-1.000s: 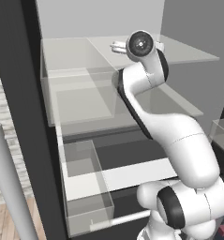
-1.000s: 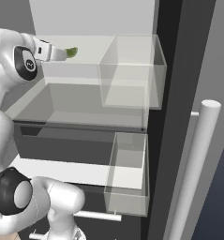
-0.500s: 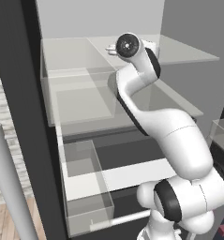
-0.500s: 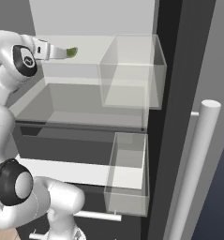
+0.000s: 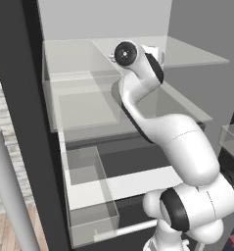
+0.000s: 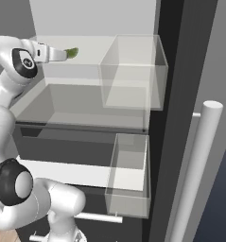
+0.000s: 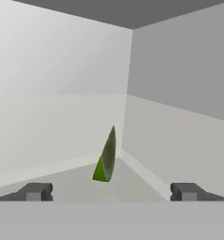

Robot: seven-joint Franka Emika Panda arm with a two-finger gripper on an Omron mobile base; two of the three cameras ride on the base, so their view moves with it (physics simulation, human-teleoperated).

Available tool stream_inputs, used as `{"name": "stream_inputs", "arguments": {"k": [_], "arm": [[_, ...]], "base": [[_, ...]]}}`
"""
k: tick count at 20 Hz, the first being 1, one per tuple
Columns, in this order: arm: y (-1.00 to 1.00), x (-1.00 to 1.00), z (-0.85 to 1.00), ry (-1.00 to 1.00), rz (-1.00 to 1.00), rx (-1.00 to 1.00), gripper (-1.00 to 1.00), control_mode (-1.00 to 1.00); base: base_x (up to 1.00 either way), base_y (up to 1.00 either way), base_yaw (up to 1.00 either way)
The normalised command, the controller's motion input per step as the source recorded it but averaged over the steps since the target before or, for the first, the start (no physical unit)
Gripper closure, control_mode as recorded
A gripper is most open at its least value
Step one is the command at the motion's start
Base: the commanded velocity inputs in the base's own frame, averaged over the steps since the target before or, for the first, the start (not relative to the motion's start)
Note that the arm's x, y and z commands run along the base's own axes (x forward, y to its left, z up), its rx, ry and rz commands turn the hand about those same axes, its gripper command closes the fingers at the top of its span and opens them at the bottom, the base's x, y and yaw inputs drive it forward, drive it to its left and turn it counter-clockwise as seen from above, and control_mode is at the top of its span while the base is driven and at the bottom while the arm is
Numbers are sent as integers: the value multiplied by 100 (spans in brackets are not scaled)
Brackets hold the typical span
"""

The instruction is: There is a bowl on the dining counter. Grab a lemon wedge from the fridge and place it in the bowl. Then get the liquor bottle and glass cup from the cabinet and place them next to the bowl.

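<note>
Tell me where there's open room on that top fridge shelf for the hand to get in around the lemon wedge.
The shelf is bare on both sides of the lemon wedge, which stands alone ahead of the open gripper, between its fingertips. It tightens behind the wedge, where the fridge's back and side walls meet in a corner. In the right base view, the clear door bin borders the shelf's right.

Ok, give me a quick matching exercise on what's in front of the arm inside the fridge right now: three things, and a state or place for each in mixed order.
Things:
1. lemon wedge
2. tool
3. fridge

States or places:
A. door open, clear bins showing
B. on the top shelf near the back corner, just ahead of the fingertips
C. jaws wide apart, holding nothing

Pairs: 1-B, 2-C, 3-A
</note>
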Motion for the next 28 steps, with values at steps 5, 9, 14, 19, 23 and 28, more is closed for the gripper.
{"name": "stream_inputs", "arguments": {"k": [5,9,14,19,23,28], "arm": [[0,16,0,0,-2,0,-100,-100],[-1,31,0,0,0,3,-100,-100],[0,11,-1,0,-1,0,-100,-100],[-13,22,-3,0,0,4,-100,-100],[-19,23,-6,0,0,5,-100,-100],[-9,15,-10,0,0,2,100,-100]], "base": [[0,0,0],[0,0,0],[0,0,0],[0,0,0],[0,0,0],[0,0,0]]}}
